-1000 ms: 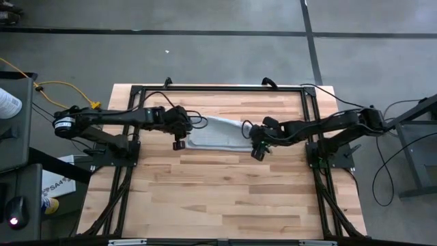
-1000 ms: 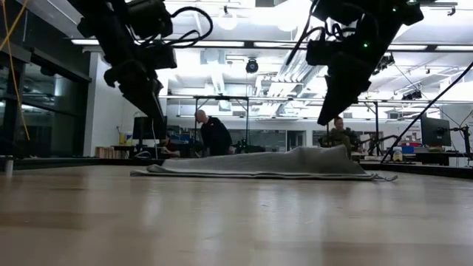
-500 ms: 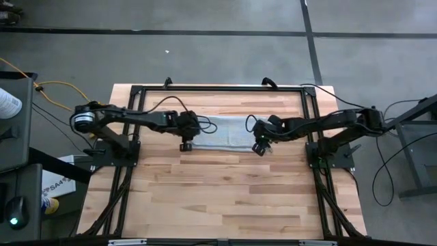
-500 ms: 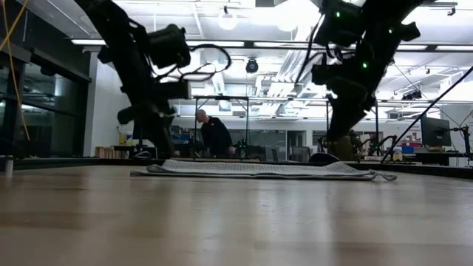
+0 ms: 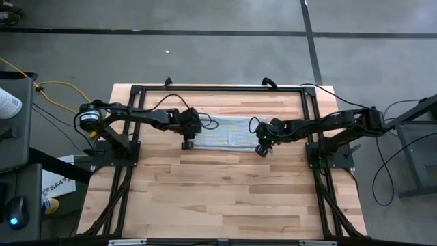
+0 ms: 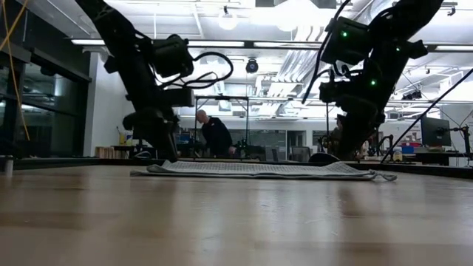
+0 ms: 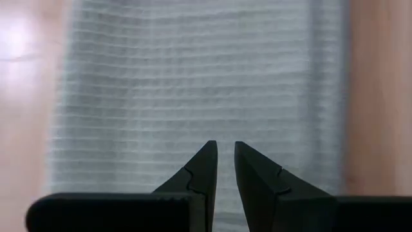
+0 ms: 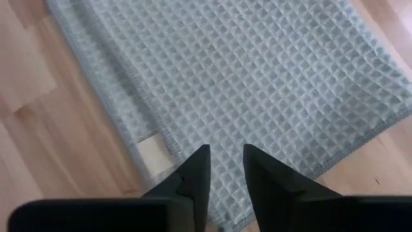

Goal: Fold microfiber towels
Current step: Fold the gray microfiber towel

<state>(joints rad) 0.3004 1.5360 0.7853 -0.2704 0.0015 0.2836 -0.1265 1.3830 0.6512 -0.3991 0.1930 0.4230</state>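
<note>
Towel (image 5: pixel 223 132) is lying flat now, not humped like 1 s ago; L fingers (image 7: pixel 225 169) & R fingers (image 8: pixel 225 169) are nearly pressed together, holding nothing, so fold looks set.

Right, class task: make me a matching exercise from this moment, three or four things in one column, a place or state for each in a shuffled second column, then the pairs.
Things:
1. towel
2. left tool
3. right tool
4. person

Places or states:
A. at the cloth's right end, fingers nearly together
B. standing in the room beyond the table, seen in the low view
C. lying flat on the wooden table between the two arms
D. at the cloth's left end, fingers nearly together

Pairs: 1-C, 2-D, 3-A, 4-B
</note>
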